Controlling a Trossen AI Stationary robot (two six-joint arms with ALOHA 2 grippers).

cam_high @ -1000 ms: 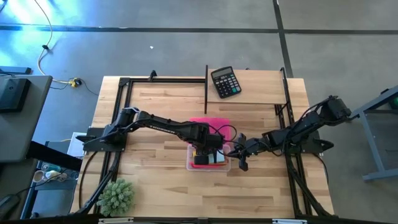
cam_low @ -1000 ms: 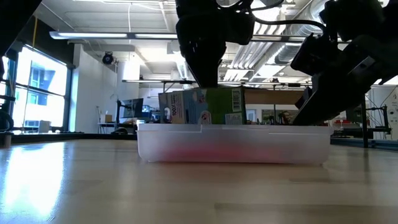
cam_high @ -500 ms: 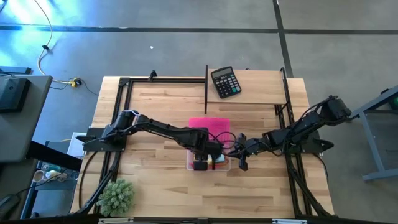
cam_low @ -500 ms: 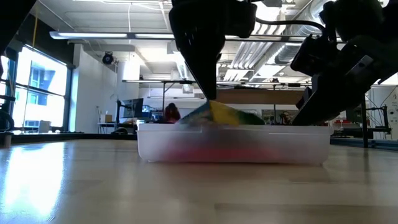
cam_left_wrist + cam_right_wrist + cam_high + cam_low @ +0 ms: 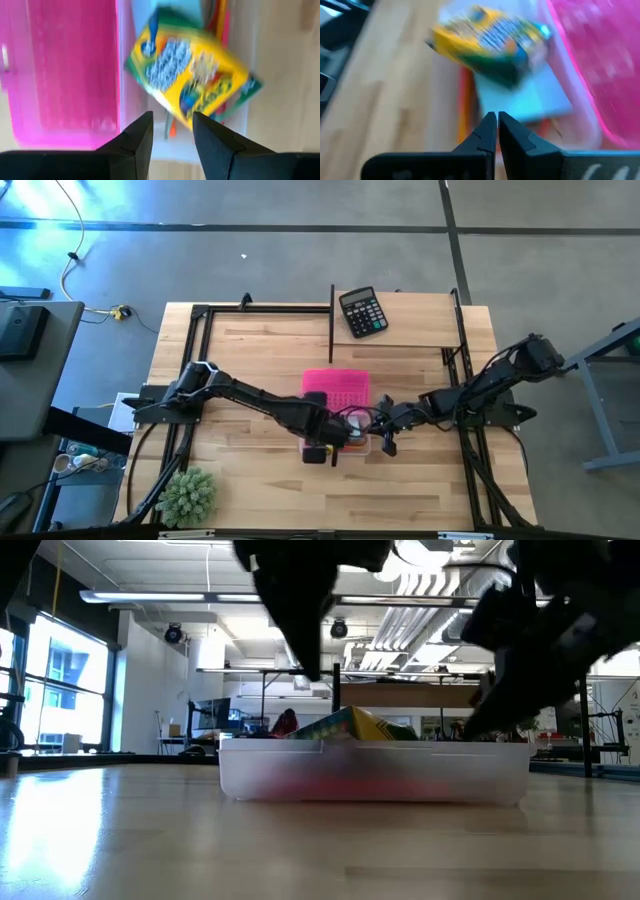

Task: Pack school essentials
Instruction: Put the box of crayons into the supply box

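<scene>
1. Left gripper [image 5: 172, 132] hung over the near end of the clear bin [image 5: 375, 778], and I saw its two fingers [image 5: 137, 137] standing apart with nothing between them.
2. Right gripper [image 5: 496, 131] sat just beside the bin's right-hand wall, low to the table [image 5: 250, 350], with its fingers pressed together and empty.
3. I found the crayon box [image 5: 192, 82] lying tilted inside the bin, one end propped up so its yellow corner poked above the rim in the low view [image 5: 352, 725].
4. Under the crayon box I could see the light-blue notepad [image 5: 530, 102] lying flat on the bin's floor.
5. An orange pencil [image 5: 465, 112] lay along the bin's edge beside the notepad, and I could not tell the other small pieces under the box apart.
6. A pink lid [image 5: 337, 387] lay flat on the table, touching the far side of the bin.
7. I noted the calculator [image 5: 362, 311] well apart at the table's far edge, and the green plant ball [image 5: 188, 495] at the near left corner.
</scene>
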